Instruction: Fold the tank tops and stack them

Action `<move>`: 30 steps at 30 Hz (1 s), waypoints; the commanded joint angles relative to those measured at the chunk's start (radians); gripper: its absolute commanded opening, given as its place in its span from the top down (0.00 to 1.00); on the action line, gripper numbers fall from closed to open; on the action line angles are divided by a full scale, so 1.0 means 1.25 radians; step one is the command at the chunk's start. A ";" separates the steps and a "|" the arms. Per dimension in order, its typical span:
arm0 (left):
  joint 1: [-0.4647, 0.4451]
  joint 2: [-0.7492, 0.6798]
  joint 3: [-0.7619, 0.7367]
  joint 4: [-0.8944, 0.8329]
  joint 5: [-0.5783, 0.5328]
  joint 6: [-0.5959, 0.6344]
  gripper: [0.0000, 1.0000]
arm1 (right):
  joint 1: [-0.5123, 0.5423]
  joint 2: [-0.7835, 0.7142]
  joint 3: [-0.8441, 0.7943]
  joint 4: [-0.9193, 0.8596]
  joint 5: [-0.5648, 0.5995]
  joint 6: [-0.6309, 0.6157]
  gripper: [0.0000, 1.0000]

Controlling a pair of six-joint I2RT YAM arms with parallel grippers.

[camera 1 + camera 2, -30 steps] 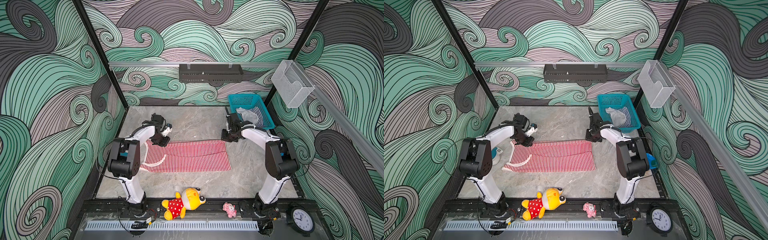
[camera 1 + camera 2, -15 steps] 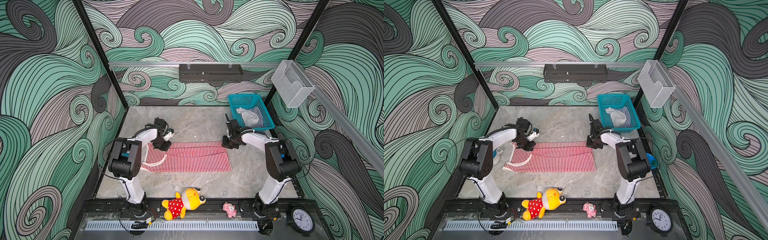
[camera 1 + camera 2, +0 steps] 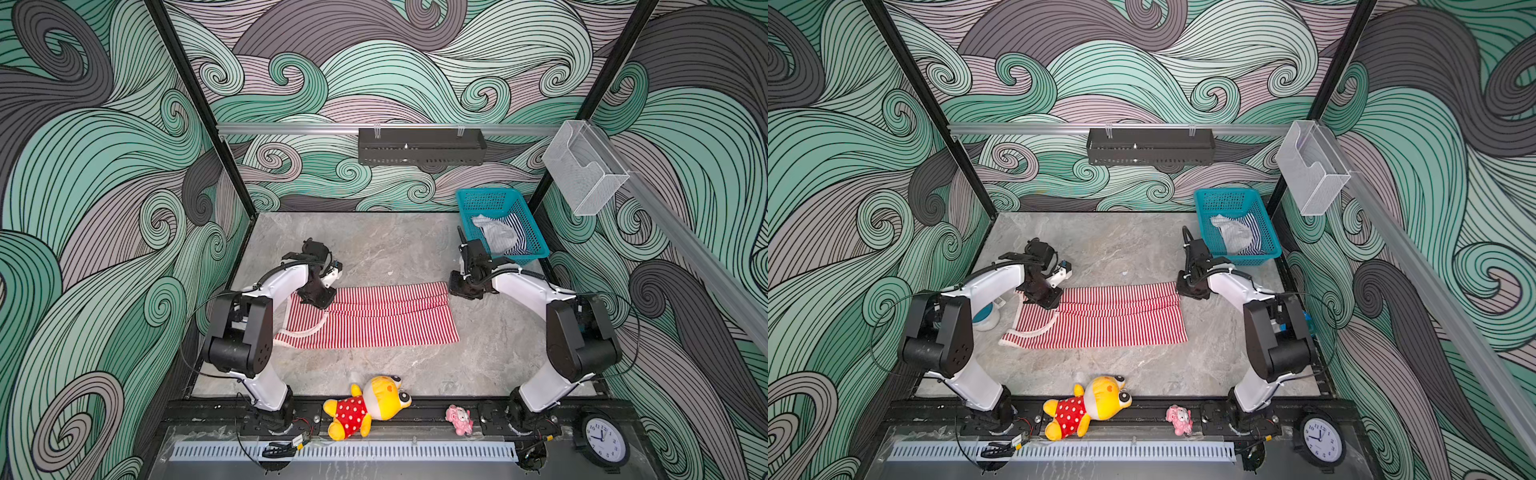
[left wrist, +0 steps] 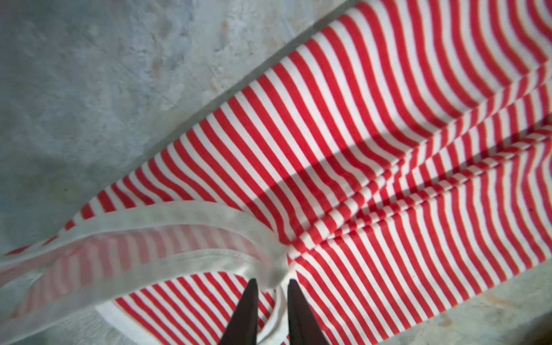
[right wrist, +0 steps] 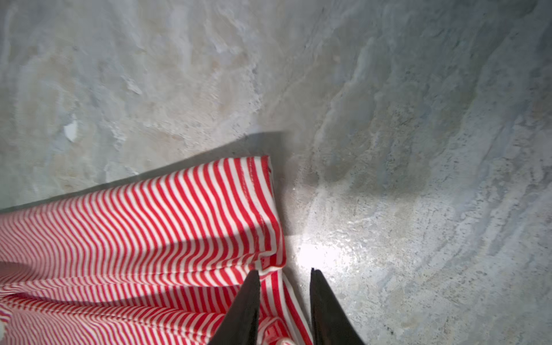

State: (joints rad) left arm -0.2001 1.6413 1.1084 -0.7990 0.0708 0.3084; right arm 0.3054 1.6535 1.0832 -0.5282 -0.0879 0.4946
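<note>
Tools first: your left tool (image 4: 271, 282) is standing low over the strap end of the red-and-white striped knit tank top (image 3: 374, 320). Its jaws are sitting a little apart, with the white armhole trim (image 4: 179, 215) lying loose in the gap rather than pinched. Your right tool (image 5: 284, 271) is hovering at the hem corner of the same top. Its jaws are likewise parted, one finger over the striped cloth and one over the bare grey marble-patterned counter (image 3: 374, 249). Neither tool is gripping anything that I can make out.

The top is lying lengthwise across the counter between the two arms, straps toward your left arm and hem toward your right. Long ridges are running along its middle, so I am reading one long side as doubled over: you are finishing a lengthwise fold and letting go of it.

The navy-and-white striped tank top (image 3: 515, 239) is sitting crumpled in the teal plastic basket (image 3: 486, 195) at the far right corner, beside your right arm.

Next you are going to need both tools staying low and closing on the top again. After that you are looking at a crosswise fold, carrying one end over the other. Then you are fetching the navy top to fold and stack.
</note>
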 commanded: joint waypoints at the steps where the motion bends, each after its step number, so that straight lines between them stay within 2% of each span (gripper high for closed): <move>1: 0.002 -0.034 0.019 -0.020 -0.020 0.006 0.74 | 0.025 0.021 0.046 -0.013 0.001 0.044 0.71; 5: 0.003 -0.008 0.048 0.023 -0.090 -0.013 0.74 | 0.053 0.108 0.118 -0.017 -0.004 0.066 0.76; 11: 0.020 0.123 0.131 0.034 -0.197 -0.019 0.75 | 0.087 0.208 0.183 -0.028 -0.019 0.077 0.82; 19: 0.056 0.178 0.144 0.078 -0.261 -0.044 0.76 | 0.117 0.166 0.096 -0.024 -0.012 0.085 0.85; 24: 0.081 0.140 0.095 0.077 -0.272 -0.064 0.76 | 0.119 0.132 0.027 -0.019 0.007 0.095 0.85; 30: 0.099 0.098 0.022 0.095 -0.314 -0.054 0.76 | 0.119 0.152 0.004 -0.014 -0.001 0.107 0.86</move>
State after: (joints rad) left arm -0.0906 1.8053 1.1515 -0.6910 -0.2806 0.2516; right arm 0.4522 1.8343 1.1137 -0.5308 -0.1051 0.6033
